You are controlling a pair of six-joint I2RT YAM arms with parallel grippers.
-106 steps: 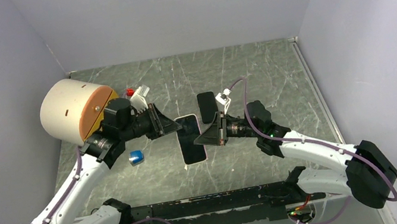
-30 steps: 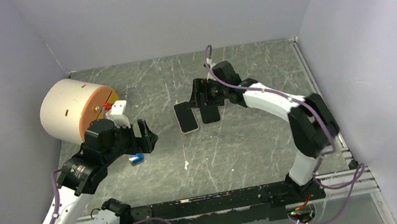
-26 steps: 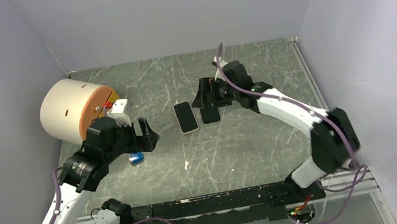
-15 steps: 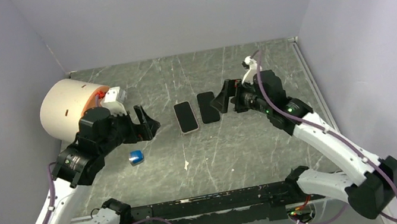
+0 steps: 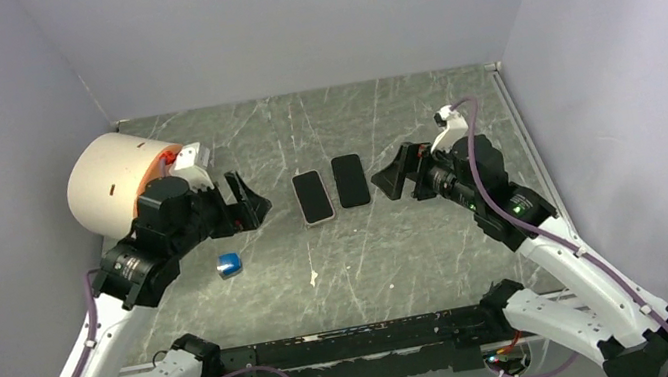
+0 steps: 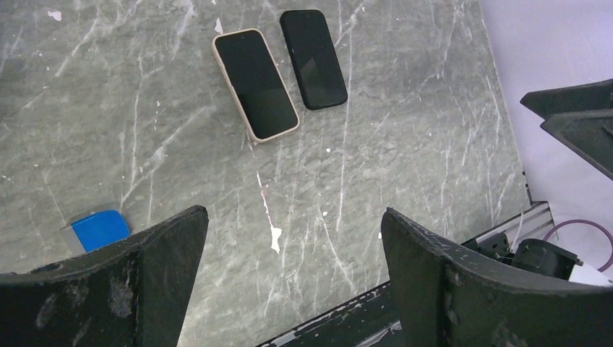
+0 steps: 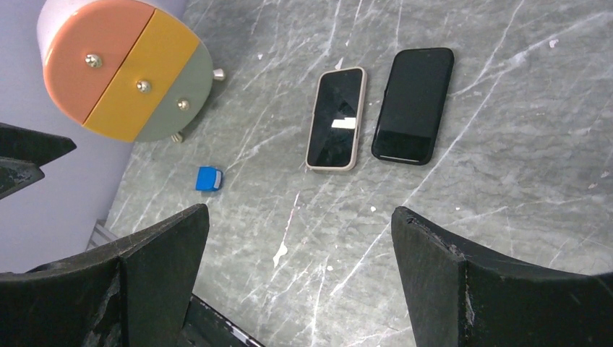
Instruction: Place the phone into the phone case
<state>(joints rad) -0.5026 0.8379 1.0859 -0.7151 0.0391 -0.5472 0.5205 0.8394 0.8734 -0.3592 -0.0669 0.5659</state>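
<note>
A black phone lies flat and screen up mid-table, framed by the pale beige rim of the phone case around it. The same phone shows in the left wrist view. A second, bare black phone lies just to its right, a narrow gap apart. My left gripper hovers left of the pair, open and empty. My right gripper hovers to their right, also open and empty. In both wrist views the left gripper and the right gripper stand wide over bare table.
A large round drum of drawers with orange, yellow and grey fronts sits at the far left. A small blue object lies in front of it. A white chip lies nearer the base rail. Walls close three sides.
The cased phone, earlier between both grippers mid-table, now lies farther back beside the bare phone. The right gripper has opened and drawn back to the right. The left gripper shifted slightly toward the back.
</note>
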